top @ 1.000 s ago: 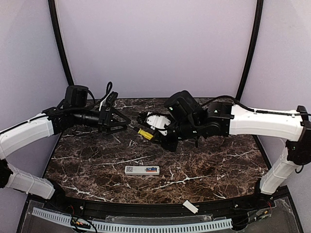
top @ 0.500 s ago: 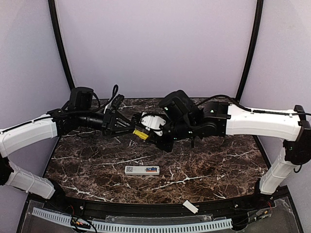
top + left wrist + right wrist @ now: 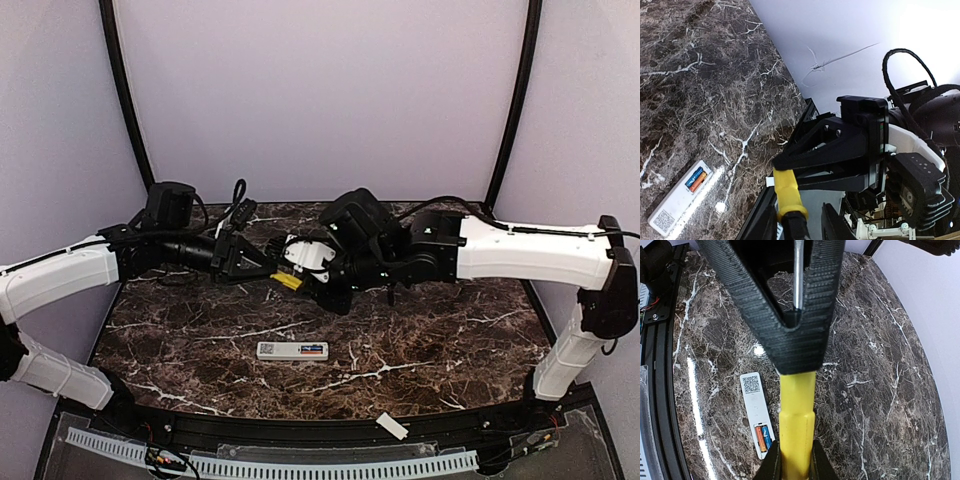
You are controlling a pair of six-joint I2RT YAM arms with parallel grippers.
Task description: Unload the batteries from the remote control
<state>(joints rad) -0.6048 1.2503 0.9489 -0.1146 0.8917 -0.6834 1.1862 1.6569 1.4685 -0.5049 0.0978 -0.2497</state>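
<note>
The white remote control point(image 3: 292, 350) lies back up on the marble near the front. Its compartment is uncovered and shows the orange and blue batteries point(image 3: 763, 437) side by side at one end. The remote point(image 3: 677, 200) and batteries point(image 3: 696, 179) also show in the left wrist view. High above the table, my right gripper point(image 3: 792, 462) is shut on the yellow handle of a screwdriver point(image 3: 797, 410). My left gripper point(image 3: 792, 226) faces it, its jaws open on either side of the screwdriver's black collar with a gap on each side. In the top view the left gripper point(image 3: 262, 268) and right gripper point(image 3: 300, 275) meet tip to tip.
A short white cover plate point(image 3: 392, 427) lies on the black front ledge, right of centre. Curved black frame tubes point(image 3: 125, 90) rise at both back corners. The remote point(image 3: 754, 405) sits directly below the held screwdriver.
My left gripper has travelled right to the screwdriver and its jaws have narrowed around the black collar. The right arm has shifted slightly left, still holding the screwdriver. The remote has not moved.
</note>
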